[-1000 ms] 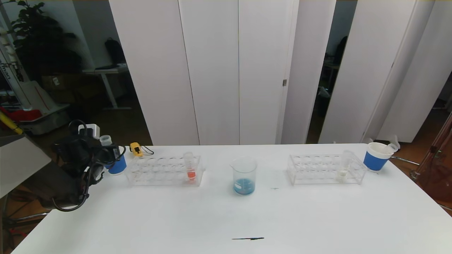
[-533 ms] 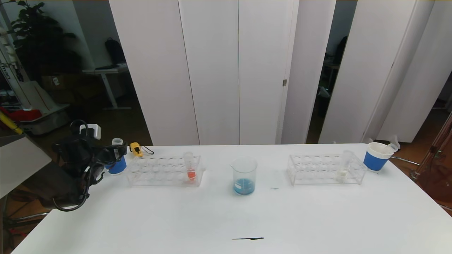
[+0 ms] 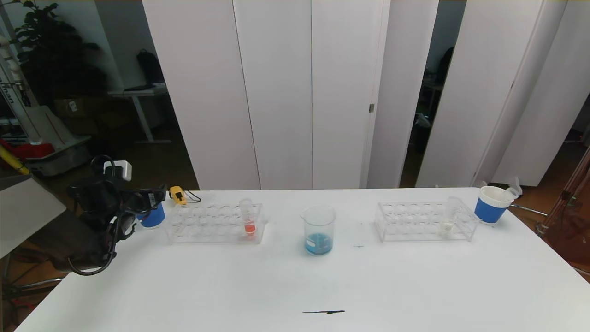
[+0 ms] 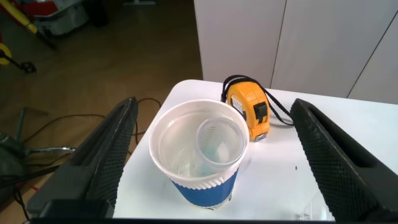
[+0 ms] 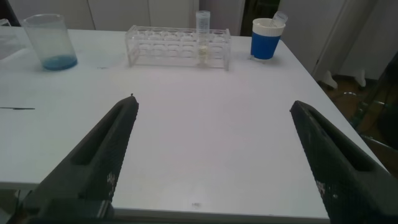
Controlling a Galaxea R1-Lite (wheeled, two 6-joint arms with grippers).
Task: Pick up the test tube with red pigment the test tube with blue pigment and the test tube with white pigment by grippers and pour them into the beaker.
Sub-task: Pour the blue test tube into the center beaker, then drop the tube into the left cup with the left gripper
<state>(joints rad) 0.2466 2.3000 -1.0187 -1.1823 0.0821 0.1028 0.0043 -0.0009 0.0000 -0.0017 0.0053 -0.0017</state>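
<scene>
Two racks flank the beaker [image 3: 318, 229], blue liquid inside, on the desk [image 3: 295, 286]; the left hand [image 3: 146, 201] hovers over a blue cup [image 3: 152, 217]. Left wrist view: spread fingers [image 4: 99, 162] straddle that cup, an empty clear tube [image 4: 221, 142] inside. Right wrist view: right hand [image 5: 211, 155] open, apart from the test tube with white pigment [image 5: 203, 38], racked.

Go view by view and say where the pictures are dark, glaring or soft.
Head view: room behind the left gripper is dim, the table bright and nearly shadowless. Left wrist view: fingers loom soft, the paper cup sharp. Right wrist view: the beaker and far rack look soft.
</scene>
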